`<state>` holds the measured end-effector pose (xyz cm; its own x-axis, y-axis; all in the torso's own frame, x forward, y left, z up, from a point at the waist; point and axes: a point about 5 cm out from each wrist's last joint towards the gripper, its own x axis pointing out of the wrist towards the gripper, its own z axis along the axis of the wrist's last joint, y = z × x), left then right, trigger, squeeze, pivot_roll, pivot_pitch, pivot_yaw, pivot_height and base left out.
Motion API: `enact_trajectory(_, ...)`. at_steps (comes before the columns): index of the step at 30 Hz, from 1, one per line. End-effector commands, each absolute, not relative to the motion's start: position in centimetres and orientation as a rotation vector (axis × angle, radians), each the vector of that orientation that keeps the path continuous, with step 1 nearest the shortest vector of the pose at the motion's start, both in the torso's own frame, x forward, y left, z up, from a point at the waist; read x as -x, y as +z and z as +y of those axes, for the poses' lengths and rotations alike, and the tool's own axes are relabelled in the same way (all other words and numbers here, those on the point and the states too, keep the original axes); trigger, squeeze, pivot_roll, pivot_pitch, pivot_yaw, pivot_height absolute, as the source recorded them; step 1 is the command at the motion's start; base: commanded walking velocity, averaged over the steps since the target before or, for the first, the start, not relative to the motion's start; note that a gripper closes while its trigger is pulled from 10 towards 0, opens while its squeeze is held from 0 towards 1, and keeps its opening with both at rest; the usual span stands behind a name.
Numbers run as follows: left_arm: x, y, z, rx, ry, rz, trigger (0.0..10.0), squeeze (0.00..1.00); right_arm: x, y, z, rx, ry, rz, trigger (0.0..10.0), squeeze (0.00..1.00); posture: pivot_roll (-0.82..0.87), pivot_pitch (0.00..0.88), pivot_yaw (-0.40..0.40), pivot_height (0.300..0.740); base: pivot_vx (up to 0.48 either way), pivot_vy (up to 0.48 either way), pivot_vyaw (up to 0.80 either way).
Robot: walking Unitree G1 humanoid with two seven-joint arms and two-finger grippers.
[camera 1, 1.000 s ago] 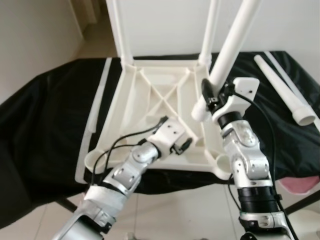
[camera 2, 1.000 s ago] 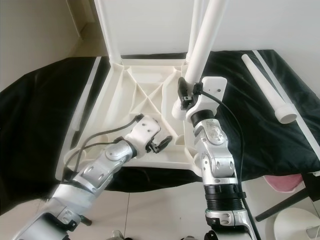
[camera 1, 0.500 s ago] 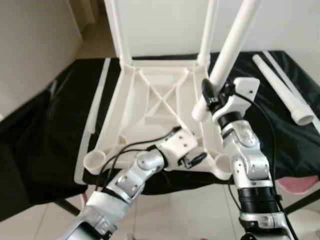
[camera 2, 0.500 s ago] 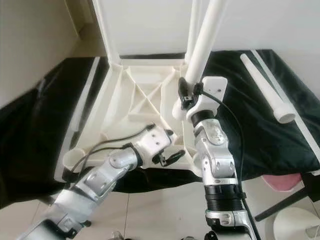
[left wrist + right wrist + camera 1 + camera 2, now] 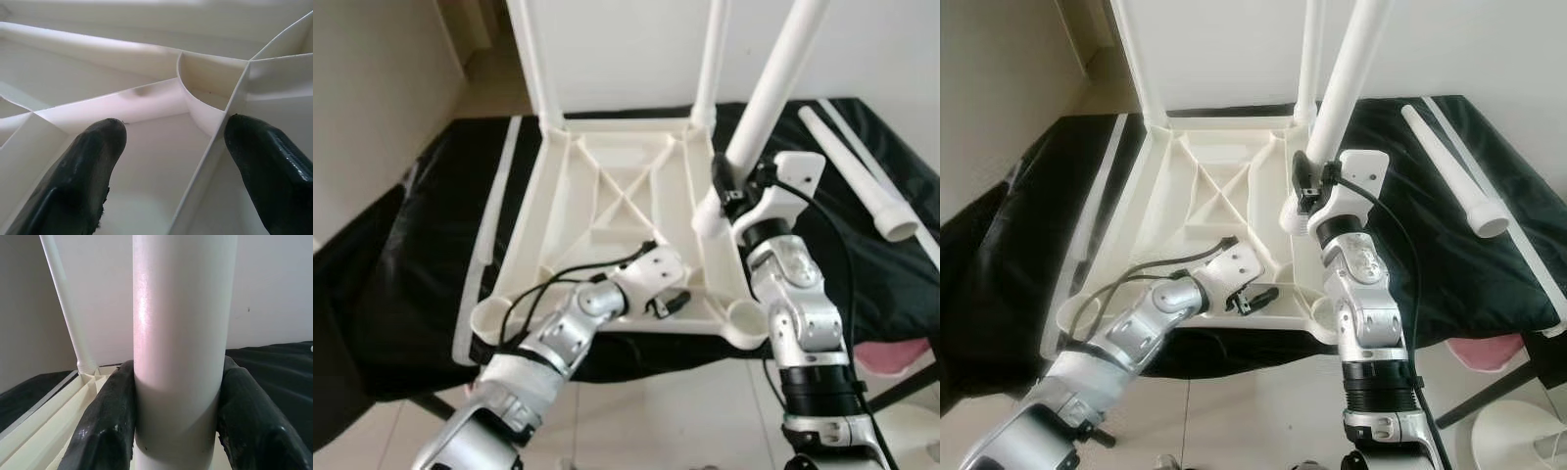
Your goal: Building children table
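table top: the white plastic table top (image 5: 617,211) lies upside down on a black cloth (image 5: 401,255), ribbed underside up; the cloth covers a work surface
fitted legs: two white legs stand in the far corner sockets — the far left leg (image 5: 530,59) and the far right leg (image 5: 710,59), both upright
held leg: a third white leg (image 5: 1347,78) leans up and away from the near right part of the table top; its lower end sits just above the ribs, whether it touches them is hard to tell
right gripper: the right gripper (image 5: 178,426) clamps this leg near its lower end; one black finger (image 5: 105,423) presses each side of the tube, the far right leg standing behind
left gripper: the left gripper (image 5: 168,161) rests at the near edge of the table top, fingers spread; the fingertips (image 5: 90,147) point into the rib cells — a curved rib lies between them
near sockets: a round empty socket (image 5: 491,318) sits at the near left corner; another socket (image 5: 747,318) at the near right corner, beside the right arm
spare leg: a fourth leg (image 5: 852,171) lies flat on the cloth to the right, well apart from the table top
strips: a long white strip (image 5: 494,211) lies on the cloth along the left side of the table top; a thinner one lies past the spare leg
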<state>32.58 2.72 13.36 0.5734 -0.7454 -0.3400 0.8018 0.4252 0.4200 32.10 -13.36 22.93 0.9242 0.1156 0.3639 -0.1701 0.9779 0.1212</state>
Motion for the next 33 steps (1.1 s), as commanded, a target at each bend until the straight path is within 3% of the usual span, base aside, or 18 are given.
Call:
enact_trajectory(1,-34.3,12.6,5.8,-0.634,-0.68,0.135,10.0,0.0,-32.0,23.2,-13.4,-0.148,0.144,-0.374,10.0,0.0,-0.08,0.068,0.017,0.74,0.0,0.0,0.0)
enact_trajectory(10,-36.2,14.2,8.2,-0.661,-0.577,0.119,10.0,0.0,-31.9,23.0,-13.4,-0.149,0.143,-0.366,10.0,0.0,-0.08,0.083,0.02,0.74,0.0,0.0,0.0)
enact_trajectory(15,-36.1,14.6,7.8,-0.624,-0.603,0.098,10.0,0.0,-31.8,22.9,-13.5,-0.145,0.143,-0.362,10.0,0.0,-0.08,0.084,0.021,0.74,0.0,0.0,0.0)
enact_trajectory(18,-34.5,15.7,5.6,-0.355,-0.774,0.037,10.0,0.0,-31.5,22.4,-13.4,-0.128,0.154,-0.35,10.0,0.0,-0.09,0.086,0.021,0.74,0.0,0.0,0.0)
enact_trajectory(20,-33.6,16.3,5.0,-0.269,-0.853,-0.004,10.0,0.0,-31.4,22.2,-13.4,-0.126,0.161,-0.345,10.0,0.0,-0.09,0.088,0.021,0.74,0.0,0.0,0.0)
enact_trajectory(25,-30.9,17.3,4.3,-0.172,-1.08,-0.071,10.0,0.0,-30.7,21.7,-13.1,-0.122,0.196,-0.337,10.0,0.0,-0.09,0.088,0.016,0.74,0.0,0.0,0.0)
enact_trajectory(33,-29.4,17.0,4.7,-0.143,-1.138,-0.051,10.0,0.0,-29.8,21.2,-13.1,-0.127,0.215,-0.332,10.0,0.0,-0.08,0.09,0.011,0.74,0.0,0.0,0.0)
